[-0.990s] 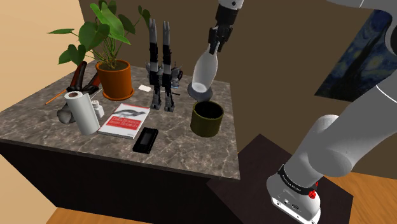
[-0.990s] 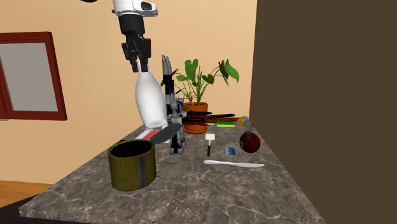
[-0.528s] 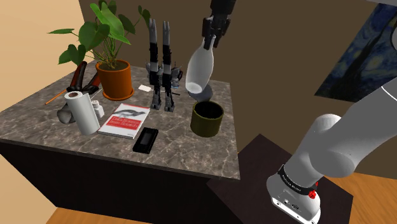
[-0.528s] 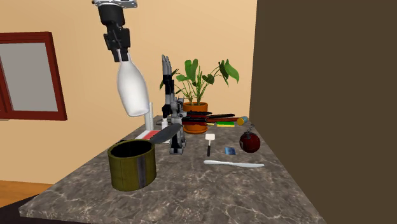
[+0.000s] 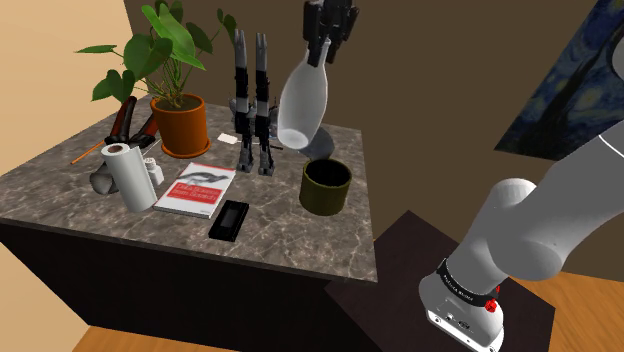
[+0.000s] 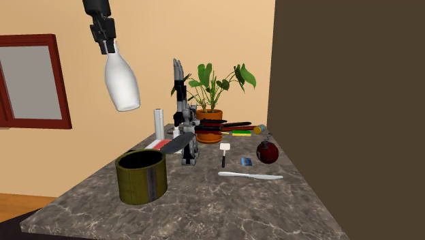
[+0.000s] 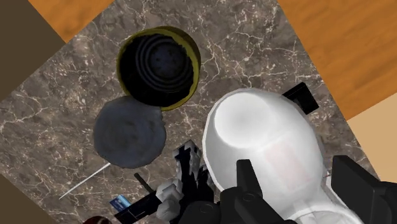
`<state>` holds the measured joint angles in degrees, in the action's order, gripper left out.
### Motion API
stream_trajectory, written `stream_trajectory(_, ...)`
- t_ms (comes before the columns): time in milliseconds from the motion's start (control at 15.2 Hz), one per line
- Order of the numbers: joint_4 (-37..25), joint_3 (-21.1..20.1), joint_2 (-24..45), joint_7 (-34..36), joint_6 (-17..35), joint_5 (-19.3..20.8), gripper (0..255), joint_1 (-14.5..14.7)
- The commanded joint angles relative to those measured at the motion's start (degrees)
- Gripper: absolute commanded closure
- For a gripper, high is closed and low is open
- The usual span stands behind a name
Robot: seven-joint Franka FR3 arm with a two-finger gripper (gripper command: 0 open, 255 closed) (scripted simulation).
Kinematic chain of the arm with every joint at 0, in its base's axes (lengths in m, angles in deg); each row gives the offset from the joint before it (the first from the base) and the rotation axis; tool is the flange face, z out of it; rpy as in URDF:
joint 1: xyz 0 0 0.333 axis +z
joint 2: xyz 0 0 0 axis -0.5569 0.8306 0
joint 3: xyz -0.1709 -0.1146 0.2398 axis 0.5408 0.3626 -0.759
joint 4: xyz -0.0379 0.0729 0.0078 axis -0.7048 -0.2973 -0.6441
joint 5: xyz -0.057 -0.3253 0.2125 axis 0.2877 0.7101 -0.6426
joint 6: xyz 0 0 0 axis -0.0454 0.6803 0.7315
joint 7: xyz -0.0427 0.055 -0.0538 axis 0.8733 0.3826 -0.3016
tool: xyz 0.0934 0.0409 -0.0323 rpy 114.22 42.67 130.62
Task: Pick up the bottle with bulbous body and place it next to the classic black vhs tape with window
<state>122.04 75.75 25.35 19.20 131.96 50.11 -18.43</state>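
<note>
The arm (image 5: 530, 230) is cut off at the shoulder view's twelve o'clock edge, and there the white bottle (image 7: 261, 146) covers none of the black tape (image 7: 299, 97).

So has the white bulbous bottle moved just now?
Yes. The white bulbous bottle, in the black gripper, rose and shifted toward the shoulder view's left, away from the olive cylindrical pot.

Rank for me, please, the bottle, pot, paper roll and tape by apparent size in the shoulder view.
1. white bottle
2. olive pot and paper roll, too alike to rank
3. black tape
</note>
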Motion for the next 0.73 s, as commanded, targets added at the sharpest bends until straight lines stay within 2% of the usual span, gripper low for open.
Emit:
stream_trajectory(0, -2.7, -1.7, 0.8, 2.5, -2.0, -0.1, 255, 0.8)
stream_trajectory(396, -11.7, -6.7, 4.4, 10.2, -7.5, 0.3, 255, 3.4)
stream_trajectory(660, -6.3, -6.5, 2.5, 10.0, -4.0, -0.1, 255, 3.4)
